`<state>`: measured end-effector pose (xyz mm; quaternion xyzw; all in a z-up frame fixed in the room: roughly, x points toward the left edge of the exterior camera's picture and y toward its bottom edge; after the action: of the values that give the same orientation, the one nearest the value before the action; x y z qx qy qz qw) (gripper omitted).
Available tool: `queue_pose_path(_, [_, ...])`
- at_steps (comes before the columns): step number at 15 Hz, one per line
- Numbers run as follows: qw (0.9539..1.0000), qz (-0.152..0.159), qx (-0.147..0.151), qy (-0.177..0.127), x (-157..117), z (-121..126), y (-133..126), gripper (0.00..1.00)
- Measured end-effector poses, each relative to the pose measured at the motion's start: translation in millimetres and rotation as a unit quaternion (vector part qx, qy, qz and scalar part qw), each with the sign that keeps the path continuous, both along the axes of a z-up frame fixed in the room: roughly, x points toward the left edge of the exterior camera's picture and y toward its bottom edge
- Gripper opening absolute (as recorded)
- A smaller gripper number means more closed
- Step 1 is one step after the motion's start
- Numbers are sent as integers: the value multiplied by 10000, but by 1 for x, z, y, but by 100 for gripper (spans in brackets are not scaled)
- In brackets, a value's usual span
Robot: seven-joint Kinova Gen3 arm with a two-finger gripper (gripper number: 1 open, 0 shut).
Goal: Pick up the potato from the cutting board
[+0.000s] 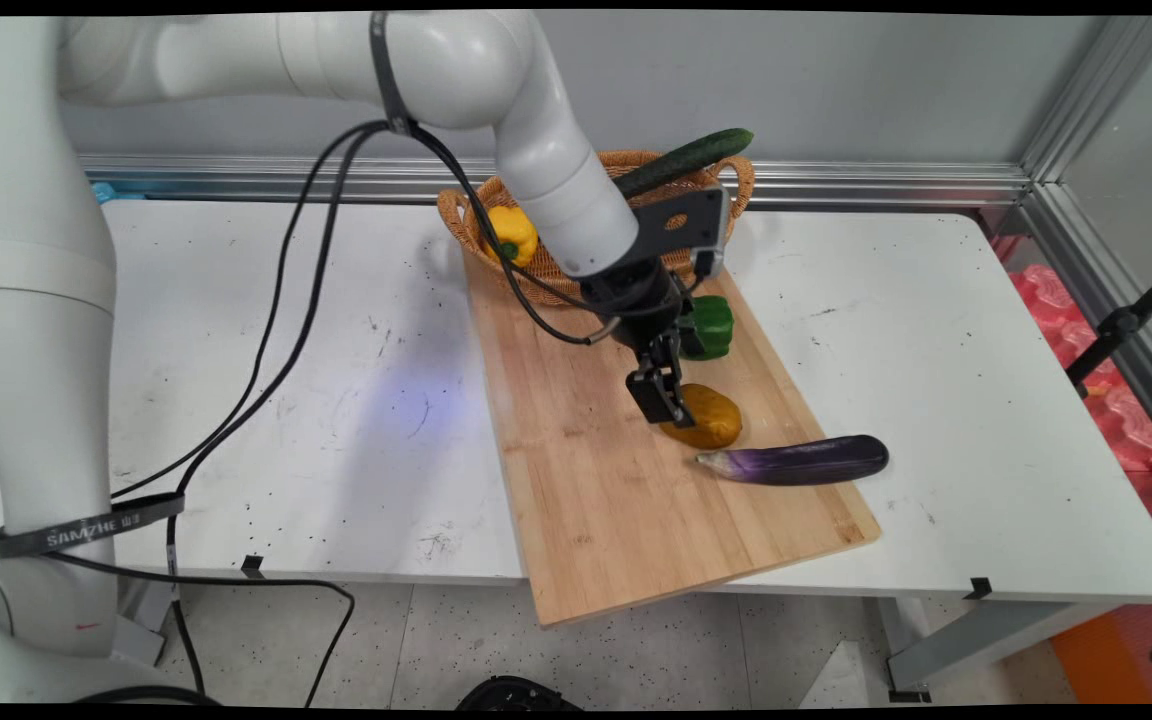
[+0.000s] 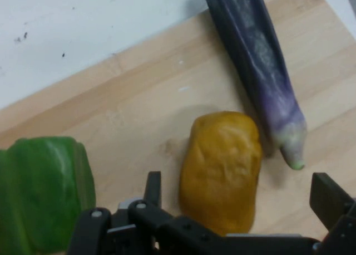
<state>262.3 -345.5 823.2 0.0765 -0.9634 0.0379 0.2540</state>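
- Black gripper (image 1: 664, 392) hangs low over the wooden cutting board (image 1: 596, 500), its fingers spread wide on either side of a yellow-brown potato (image 1: 704, 416); no contact is visible.
- The potato lies flat toward the board's right edge, so both fingers have room beside it.
- A purple eggplant (image 1: 796, 462) lies just beside the potato, jutting over that edge onto the white table (image 1: 236, 400).
- A green pepper (image 1: 708, 326) sits behind the gripper.
- A wicker basket (image 1: 466, 225) at the board's far end keeps a yellow pepper (image 1: 513, 235) and cucumber (image 1: 686, 160) together.
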Motion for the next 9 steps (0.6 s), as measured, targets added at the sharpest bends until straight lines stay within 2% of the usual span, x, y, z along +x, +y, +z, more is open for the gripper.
queue_pose_path(9, [9999, -135, -100, 25, -13, -32, -7, 100])
